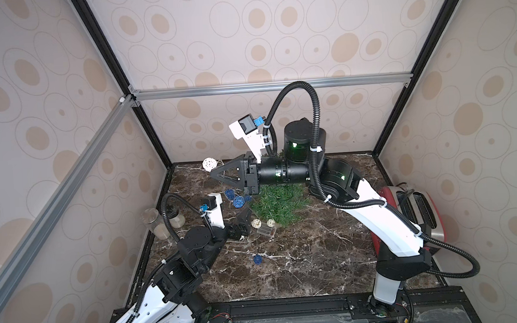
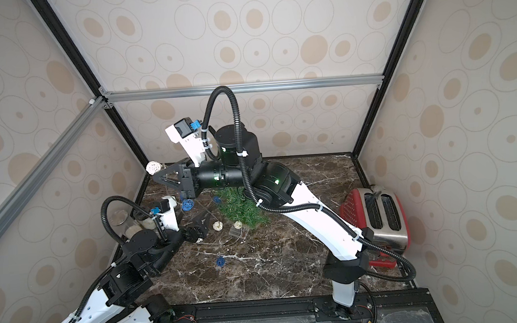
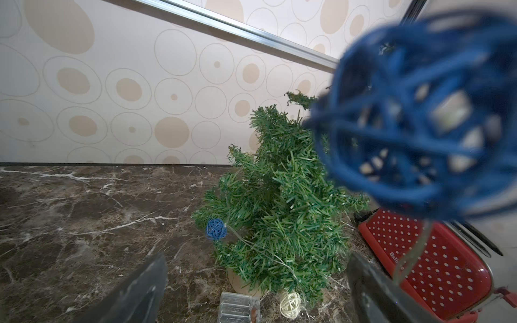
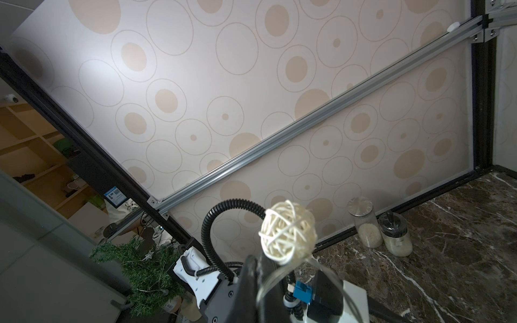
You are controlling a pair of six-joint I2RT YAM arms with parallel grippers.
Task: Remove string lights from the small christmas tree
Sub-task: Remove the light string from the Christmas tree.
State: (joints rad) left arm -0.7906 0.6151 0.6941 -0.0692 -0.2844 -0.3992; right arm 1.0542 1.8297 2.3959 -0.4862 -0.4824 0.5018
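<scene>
Right wrist view puts a cream ball (image 4: 288, 232) just beyond the right gripper (image 4: 258, 270). Its jaws are pinched shut on the clear wire of the string lights (image 1: 238, 200), right under that ball. We read this hold as a way to carry the strand high, since in both top views the gripper sits raised above the small christmas tree (image 1: 273, 204), toward the back left corner. Below it, blue balls appear to hang in the air beside the tree, one so near the left wrist lens that it blurs. Our left gripper (image 1: 244, 218) sits low near the tree's foot, fingers (image 3: 140, 288) spread wide with nothing between them, probably placed to take the lower strand. One blue ball (image 3: 216, 229) rests against the lower branches with wire running across the needles. The battery box (image 3: 237, 306) and two cream balls lie on the marble table (image 1: 303, 258) by the base, so we judge the unwinding partly done.
</scene>
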